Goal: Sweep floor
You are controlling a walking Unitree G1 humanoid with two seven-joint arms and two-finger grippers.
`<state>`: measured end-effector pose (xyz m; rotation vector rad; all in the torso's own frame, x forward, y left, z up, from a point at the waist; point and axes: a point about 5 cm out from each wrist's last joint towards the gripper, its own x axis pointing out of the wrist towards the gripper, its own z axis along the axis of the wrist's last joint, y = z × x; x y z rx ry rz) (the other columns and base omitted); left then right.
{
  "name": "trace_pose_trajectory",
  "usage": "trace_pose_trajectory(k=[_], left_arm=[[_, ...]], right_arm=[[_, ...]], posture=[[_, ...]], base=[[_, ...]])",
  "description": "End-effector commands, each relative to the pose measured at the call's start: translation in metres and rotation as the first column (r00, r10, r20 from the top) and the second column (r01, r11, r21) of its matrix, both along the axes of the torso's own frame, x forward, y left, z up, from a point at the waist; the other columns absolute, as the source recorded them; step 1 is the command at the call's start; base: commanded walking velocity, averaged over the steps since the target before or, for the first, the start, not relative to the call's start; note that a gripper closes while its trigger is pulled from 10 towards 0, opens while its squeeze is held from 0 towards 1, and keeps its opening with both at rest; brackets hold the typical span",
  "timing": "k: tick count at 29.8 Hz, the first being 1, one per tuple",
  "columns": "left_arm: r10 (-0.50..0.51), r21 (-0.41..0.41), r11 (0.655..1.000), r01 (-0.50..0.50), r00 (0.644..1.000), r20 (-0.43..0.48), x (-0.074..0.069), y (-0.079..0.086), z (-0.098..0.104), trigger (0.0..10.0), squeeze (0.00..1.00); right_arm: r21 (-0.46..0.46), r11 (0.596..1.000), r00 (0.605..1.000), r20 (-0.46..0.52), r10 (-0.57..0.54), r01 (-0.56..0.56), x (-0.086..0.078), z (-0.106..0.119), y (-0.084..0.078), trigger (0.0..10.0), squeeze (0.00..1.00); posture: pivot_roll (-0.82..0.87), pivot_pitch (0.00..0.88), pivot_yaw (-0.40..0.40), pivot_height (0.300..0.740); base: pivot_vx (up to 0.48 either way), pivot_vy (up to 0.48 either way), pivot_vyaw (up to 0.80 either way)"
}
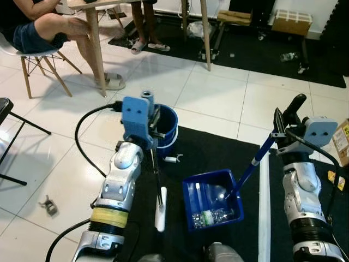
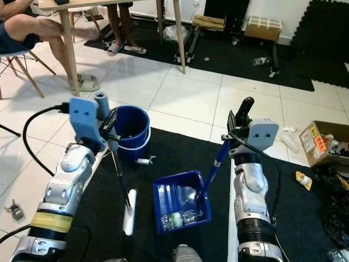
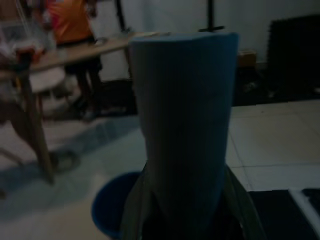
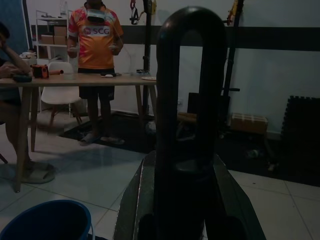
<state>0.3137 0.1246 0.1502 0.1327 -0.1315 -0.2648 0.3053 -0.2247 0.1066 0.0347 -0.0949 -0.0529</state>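
From the left eye I have my left pincer clamped on the blue grip of the broom, whose white head rests on the black mat just beside the blue dustpan. My right pincer is closed round the dustpan's blue handle; the pan already carries a crushed clear bottle and some scraps. A blue bucket stands right behind my left wrist, and a small white clip lies on the mat near it.

The right eye gives the same layout, with a seated person's legs by the tabletop at the far left.

My left wrist view is dark: the broom's blue grip sits between the fingers, bucket below.

My right wrist view has the black loop of the handle gripped, and a standing person beyond.

I judge I'm mid-sweep; next I'd draw the broom head toward the pan's mouth, holding the pan flat.
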Motion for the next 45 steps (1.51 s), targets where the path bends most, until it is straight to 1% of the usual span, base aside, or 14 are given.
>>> trace_pose_trajectory(k=[1, 7, 10, 12, 19, 22, 25, 27, 28, 29, 33, 35, 39, 45], left_arm=[[-0.003, 0.060, 0.998, 0.002, 1.000, 0.029, -0.002, 0.002, 0.000, 10.0, 0.00], [0.001, 0.061, 0.998, -0.003, 1.000, 0.029, -0.002, 0.004, -0.001, 10.0, 0.00], [-0.015, 0.127, 0.992, 0.008, 0.999, 0.051, -0.003, 0.004, -0.002, 10.0, 0.00], [-0.039, 0.202, 0.979, 0.025, 0.997, 0.064, -0.006, 0.004, -0.007, 10.0, 0.00], [-0.028, 0.174, 0.984, 0.033, 0.999, -0.027, -0.017, 0.001, -0.036, 10.0, 0.00], [0.004, 0.168, 0.986, 0.011, 0.996, -0.086, -0.030, 0.008, -0.054, 10.0, 0.00], [0.033, 0.161, 0.987, -0.016, 0.994, -0.105, -0.037, 0.018, -0.059, 10.0, 0.00], [0.084, 0.147, 0.987, -0.064, 0.987, -0.135, -0.046, 0.035, -0.064, 10.0, 0.00], [0.084, 0.147, 0.987, -0.064, 0.987, -0.135, -0.046, 0.035, -0.064, 10.0, 0.00], [0.112, 0.140, 0.986, -0.090, 0.982, -0.153, -0.050, 0.044, -0.067, 10.0, 0.00], [0.138, 0.130, 0.985, -0.116, 0.975, -0.173, -0.054, 0.052, -0.071, 10.0, 0.00], [0.208, 0.109, 0.976, -0.186, 0.949, -0.236, -0.068, 0.072, -0.083, 10.0, 0.00], [0.243, 0.105, 0.969, -0.222, 0.932, -0.268, -0.076, 0.081, -0.090, 10.0, 0.00], [0.240, 0.099, 0.970, -0.221, 0.932, -0.271, -0.076, 0.079, -0.089, 10.0, 0.00]], right_arm=[[0.000, 1.000, 0.999, 0.034, -0.003, 0.003, 0.001, 0.006, 0.000, 10.0, 0.00], [-0.001, 1.000, 0.999, 0.033, -0.002, 0.002, 0.002, 0.006, 0.000, 10.0, 0.00], [-0.002, 1.000, 1.000, 0.031, 0.000, 0.000, 0.002, 0.006, 0.001, 10.0, 0.00], [-0.003, 1.000, 1.000, 0.029, 0.003, -0.003, 0.002, 0.005, 0.002, 10.0, 0.00], [0.004, 1.000, 0.999, 0.027, 0.020, -0.020, 0.004, 0.004, 0.009, 10.0, 0.00], [0.010, 0.999, 0.999, 0.029, 0.035, -0.035, 0.005, 0.003, 0.016, 10.0, 0.00], [0.011, 0.999, 0.998, 0.027, 0.048, -0.048, 0.005, 0.002, 0.019, 10.0, 0.00], [0.015, 0.998, 0.998, 0.022, 0.066, -0.067, 0.006, 0.001, 0.025, 10.0, 0.00], [0.015, 0.998, 0.998, 0.022, 0.066, -0.067, 0.006, 0.001, 0.025, 10.0, 0.00], [0.016, 0.997, 0.997, 0.021, 0.073, -0.074, 0.006, 0.000, 0.027, 10.0, 0.00], [0.018, 0.997, 0.997, 0.019, 0.078, -0.078, 0.007, -0.001, 0.029, 10.0, 0.00], [0.023, 0.996, 0.996, 0.016, 0.091, -0.091, 0.008, -0.002, 0.033, 10.0, 0.00], [0.026, 0.995, 0.995, 0.014, 0.100, -0.100, 0.009, -0.002, 0.037, 10.0, 0.00], [0.029, 0.994, 0.994, 0.017, 0.104, -0.105, 0.009, -0.001, 0.037, 10.0, 0.00]], posture=[[0.04, 0.033, 0.008, 0.740], [0.03, 0.031, 0.008, 0.740], [0.04, 0.030, 0.006, 0.740], [0.04, 0.030, 0.006, 0.740], [0.04, 0.022, 0.010, 0.740], [0.04, 0.021, 0.011, 0.740], [0.05, 0.022, 0.008, 0.740], [0.05, 0.023, 0.007, 0.740], [0.05, 0.023, 0.007, 0.740], [0.06, 0.026, 0.005, 0.740], [0.06, 0.026, 0.005, 0.740], [0.08, 0.031, 0.003, 0.740], [0.08, 0.033, 0.003, 0.740], [0.07, 0.033, 0.002, 0.740]], base=[[0.000, 0.000, 0.00], [0.000, 0.000, 0.00], [0.000, 0.000, 0.00], [0.000, 0.000, 0.00], [0.000, 0.000, 0.00], [0.000, 0.000, 0.00], [0.000, 0.000, 0.00], [0.000, 0.000, 0.00], [0.000, 0.000, 0.00], [0.000, 0.000, 0.00], [0.000, 0.000, 0.00], [0.000, 0.000, 0.00], [0.000, 0.000, 0.00], [0.000, 0.000, 0.00]])
